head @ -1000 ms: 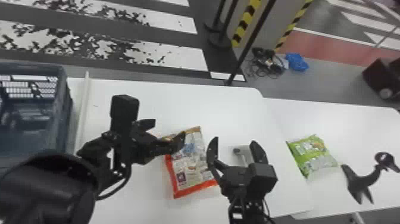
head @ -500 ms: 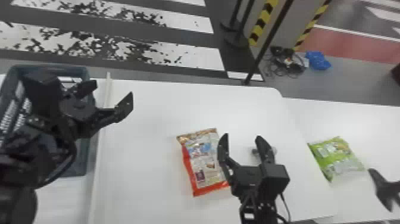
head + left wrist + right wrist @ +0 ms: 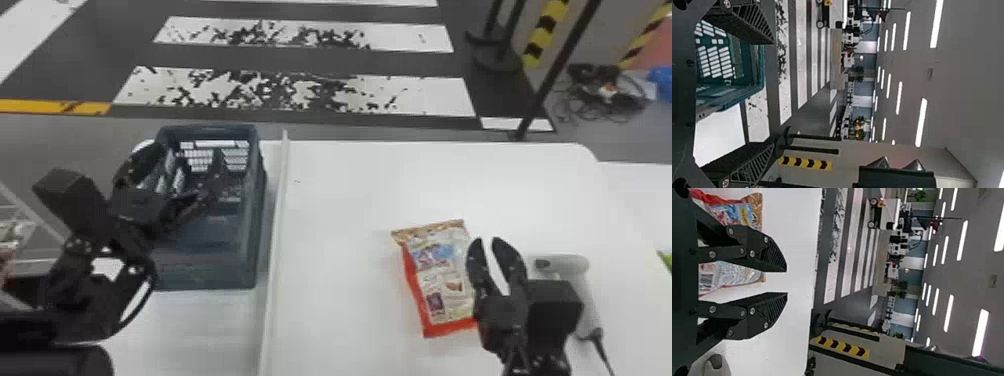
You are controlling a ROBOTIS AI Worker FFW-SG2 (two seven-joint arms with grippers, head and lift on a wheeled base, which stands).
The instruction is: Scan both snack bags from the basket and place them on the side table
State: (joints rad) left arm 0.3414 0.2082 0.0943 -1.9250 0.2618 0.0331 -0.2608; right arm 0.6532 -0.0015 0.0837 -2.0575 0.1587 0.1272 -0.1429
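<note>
L gripper (image 3: 190, 152) w/ jaws wide open & empty is over basket (image 3: 256, 210), 9 o'clock, R gripper (image 3: 489, 242) w/ jaws slightly apart, nil held, is at 3 o'clock edge of red snack bag (image 3: 440, 275), which lies on bench (image 3: 350, 225), approx 4 o'clock.

Bright, even indoor light falls across the head view, where the white table (image 3: 340, 190) washes out with barely any shadow on it. Both wrist views face glowing ceiling strip lights (image 3: 921, 122), burnt to plain white against a dim grey ceiling (image 3: 969, 78). Pale glints sit on the snack bag (image 3: 730, 276), while the plastic basket (image 3: 205, 270) looks dark and shaded
</note>
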